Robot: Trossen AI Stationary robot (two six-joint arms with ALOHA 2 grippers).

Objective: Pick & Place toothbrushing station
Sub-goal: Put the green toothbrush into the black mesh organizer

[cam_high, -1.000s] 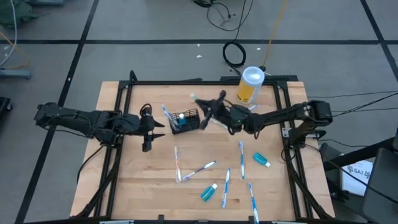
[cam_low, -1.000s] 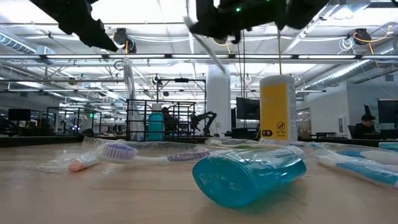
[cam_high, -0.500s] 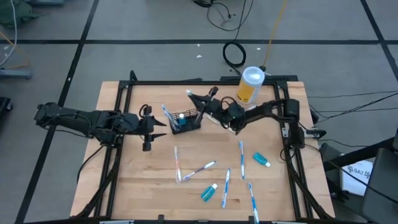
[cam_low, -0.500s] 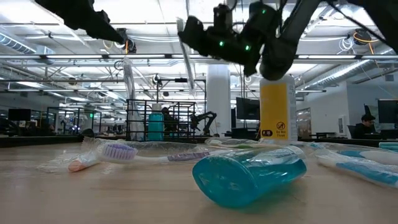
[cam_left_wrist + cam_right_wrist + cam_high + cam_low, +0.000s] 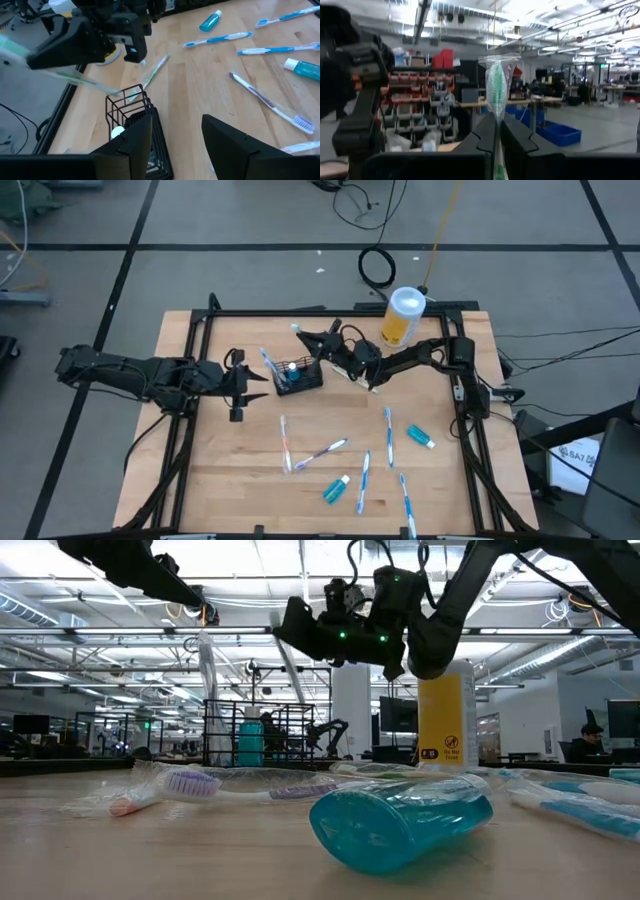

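The black wire-mesh caddy [image 5: 300, 375] stands at the table's middle, with a white-and-blue toothbrush [image 5: 268, 364] sticking up out of it and a teal tube [image 5: 292, 368] inside. My right gripper [image 5: 320, 346] hovers just above and to the right of the caddy, shut on a plastic-wrapped toothbrush [image 5: 496, 82]. In the left wrist view the lower end of the wrapped toothbrush [image 5: 116, 91] reaches the caddy's top rim [image 5: 125, 95]. My left gripper [image 5: 250, 385] is open and empty just left of the caddy. My right gripper pinches the wrapped toothbrush's shaft [image 5: 496, 131] between its two fingers [image 5: 485, 135]. The wrapped head end stands out beyond the fingertips. In the low view the toothbrush [image 5: 290, 665] hangs slanted, clear of the table, above the caddy [image 5: 255, 735].
Several loose toothbrushes [image 5: 388, 428] [image 5: 320, 452] and two teal tubes [image 5: 420, 437] [image 5: 336, 488] lie on the near half of the table. A yellow canister with a white lid [image 5: 403, 316] stands at the far edge, behind my right arm.
My right gripper has gone toward the table's left edge, up to the caddy, carrying the wrapped toothbrush. The toothbrush has tipped from a shallow slant to a steeper one over the caddy.
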